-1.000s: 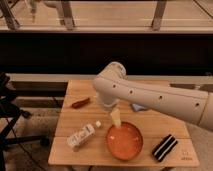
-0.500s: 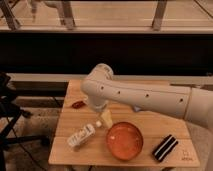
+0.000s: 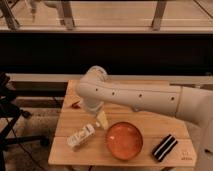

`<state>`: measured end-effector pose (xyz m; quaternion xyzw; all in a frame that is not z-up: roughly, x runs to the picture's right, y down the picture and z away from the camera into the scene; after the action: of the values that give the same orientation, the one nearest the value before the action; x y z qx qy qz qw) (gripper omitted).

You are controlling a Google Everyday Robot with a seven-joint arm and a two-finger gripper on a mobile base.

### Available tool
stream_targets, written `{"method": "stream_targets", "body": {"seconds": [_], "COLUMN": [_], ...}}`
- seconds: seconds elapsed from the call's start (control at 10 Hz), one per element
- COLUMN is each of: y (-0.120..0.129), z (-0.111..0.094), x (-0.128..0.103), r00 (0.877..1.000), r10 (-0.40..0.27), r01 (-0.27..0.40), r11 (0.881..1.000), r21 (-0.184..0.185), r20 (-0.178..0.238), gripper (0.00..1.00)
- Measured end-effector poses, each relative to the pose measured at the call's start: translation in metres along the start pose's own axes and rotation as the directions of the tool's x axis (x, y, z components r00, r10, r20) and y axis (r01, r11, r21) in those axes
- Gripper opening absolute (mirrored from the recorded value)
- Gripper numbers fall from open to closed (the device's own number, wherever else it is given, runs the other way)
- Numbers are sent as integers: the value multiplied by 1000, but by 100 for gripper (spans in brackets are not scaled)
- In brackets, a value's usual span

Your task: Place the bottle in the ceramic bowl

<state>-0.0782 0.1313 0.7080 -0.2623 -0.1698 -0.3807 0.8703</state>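
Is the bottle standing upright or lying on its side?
Lying on its side: the bottle rests lengthwise on the wooden table, left of the ceramic bowl. The gripper hangs close beside it.

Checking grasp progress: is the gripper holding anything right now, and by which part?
Nothing, as far as shows: the bottle lies on the wooden table, with the gripper just beside its upper end.

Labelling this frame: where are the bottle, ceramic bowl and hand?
bottle (image 3: pixel 81 136), camera view, mid body.
ceramic bowl (image 3: pixel 124 141), camera view, bare inside.
hand (image 3: pixel 102 120), camera view, its tip, between bottle and bowl.
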Motion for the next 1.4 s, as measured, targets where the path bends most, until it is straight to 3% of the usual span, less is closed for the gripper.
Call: {"method": "stream_targets", "body": {"seconds": [0.9,1.4], "y": [-3,-3], "z": [38,58], "x": [-18,-17], "r00": [990,985], "r10": [-130,-141], "r01": [132,143], "r11": [991,990], "r21": [-18,-10], "r20": [59,99], "gripper": [100,100]}}
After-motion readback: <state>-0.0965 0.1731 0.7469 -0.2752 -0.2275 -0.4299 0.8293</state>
